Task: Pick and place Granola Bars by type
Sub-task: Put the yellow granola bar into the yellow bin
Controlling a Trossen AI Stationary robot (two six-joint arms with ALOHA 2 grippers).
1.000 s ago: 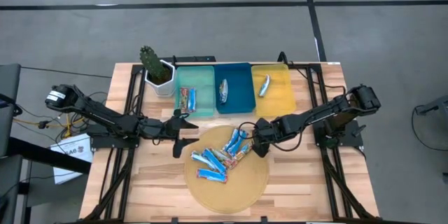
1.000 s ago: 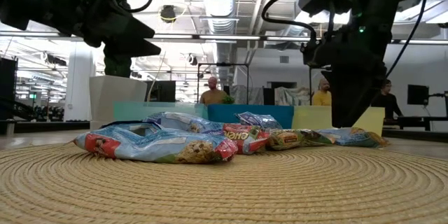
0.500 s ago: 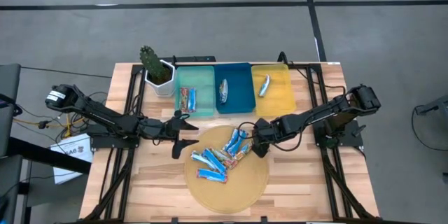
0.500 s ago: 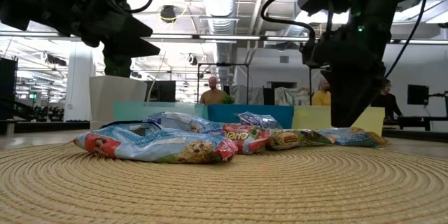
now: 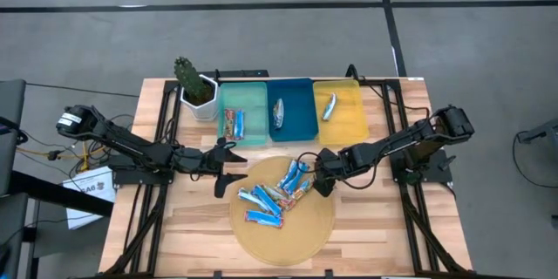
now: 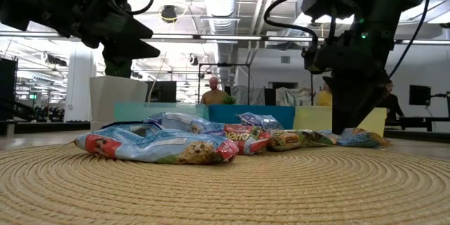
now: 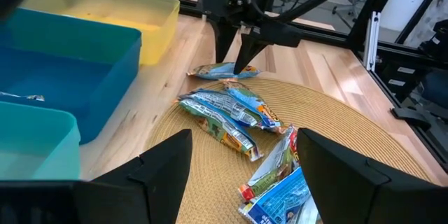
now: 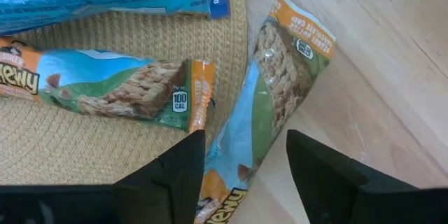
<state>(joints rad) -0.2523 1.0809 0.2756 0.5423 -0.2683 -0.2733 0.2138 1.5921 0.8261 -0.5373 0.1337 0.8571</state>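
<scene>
Several granola bars (image 5: 268, 196) lie heaped on a round woven mat (image 5: 288, 231). One green-and-orange bar (image 8: 276, 91) lies across the mat's right edge, partly on the wood. My right gripper (image 8: 245, 143) points down over this bar, open, with a finger on either side of its near end; I see no touch. In the low view its fingers come down just left of that bar (image 6: 362, 138). My left gripper (image 5: 228, 167) hovers open at the mat's left edge, with nothing between its fingers (image 7: 168, 161). Two bars lie in the teal tray, and one in each other tray.
Along the far side stand a teal tray (image 5: 253, 96), a blue tray (image 5: 296, 126) and a yellow tray (image 5: 349, 122). A cactus in a white pot (image 5: 193, 87) stands left of them. Bare wood shows at the table's near corners.
</scene>
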